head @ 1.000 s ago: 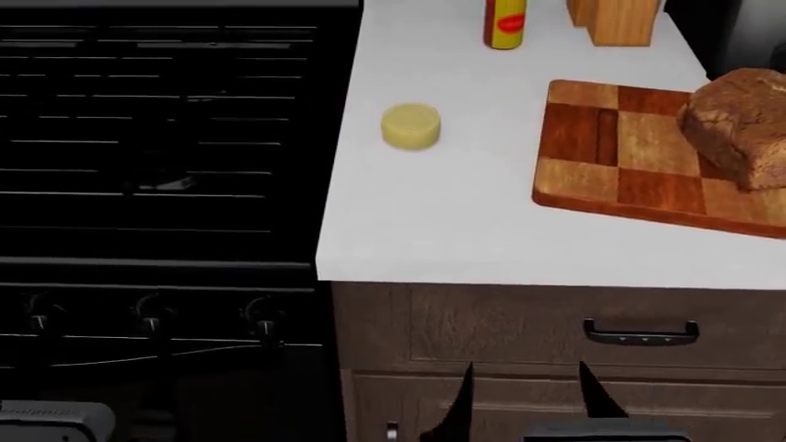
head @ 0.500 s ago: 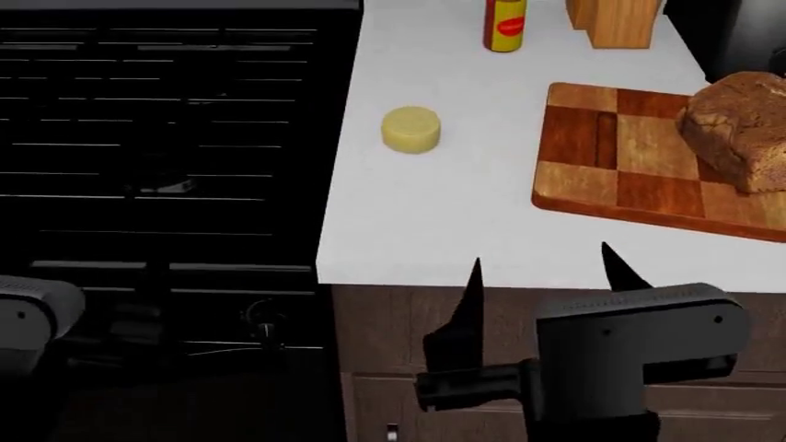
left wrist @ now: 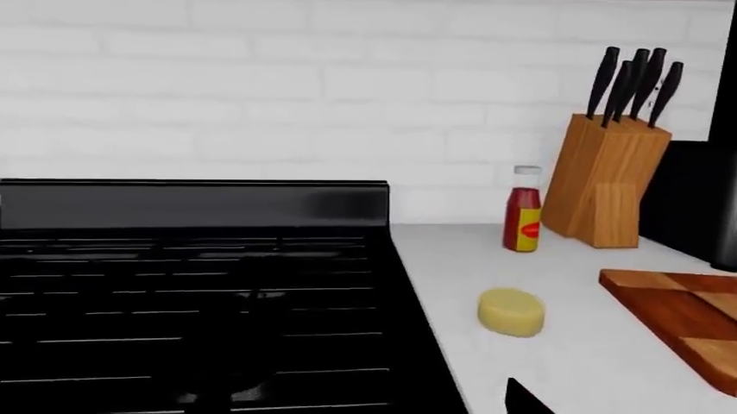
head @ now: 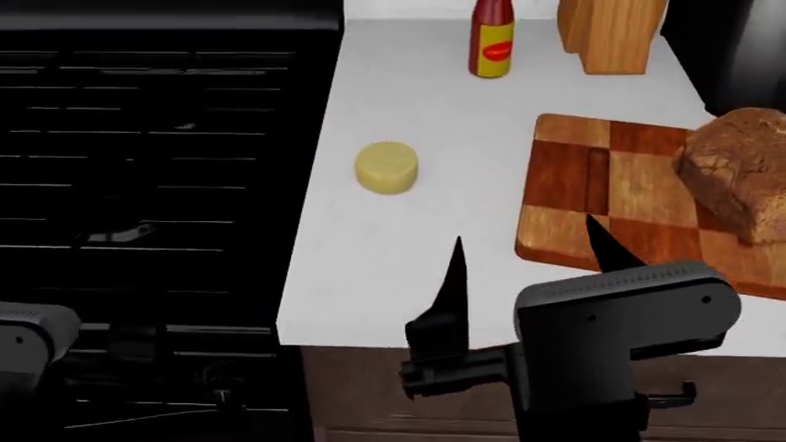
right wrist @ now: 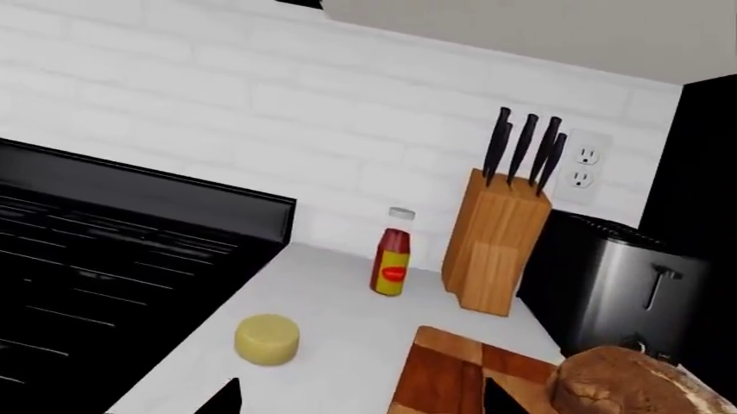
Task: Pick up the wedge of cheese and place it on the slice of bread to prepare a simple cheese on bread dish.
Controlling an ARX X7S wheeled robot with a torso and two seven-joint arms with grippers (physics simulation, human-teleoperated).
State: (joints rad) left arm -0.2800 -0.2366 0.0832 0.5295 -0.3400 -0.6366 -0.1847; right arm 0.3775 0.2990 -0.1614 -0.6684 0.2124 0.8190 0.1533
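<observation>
The wedge of cheese (head: 387, 168), a small pale yellow puck, lies on the white counter near the stove's edge. It also shows in the right wrist view (right wrist: 267, 338) and in the left wrist view (left wrist: 513, 311). The slice of bread (head: 743, 170), a brown crusty loaf, rests on the chequered cutting board (head: 577, 184) at the right and shows in the right wrist view (right wrist: 627, 384). My right gripper (head: 528, 253) is open and empty over the counter's front edge, short of the cheese and right of it. Of my left gripper only part of the body shows, far to one side.
A black stove (head: 147, 138) fills the left. A red-and-yellow bottle (head: 492, 41) and a wooden knife block (head: 608, 32) stand at the counter's back. A dark toaster (right wrist: 627, 285) stands behind the board. Part of my left arm (head: 28, 336) is low at the left.
My right gripper has risen from below the counter's front and moved forward over its edge. The head view has shifted, so counter things sit lower and further left.
</observation>
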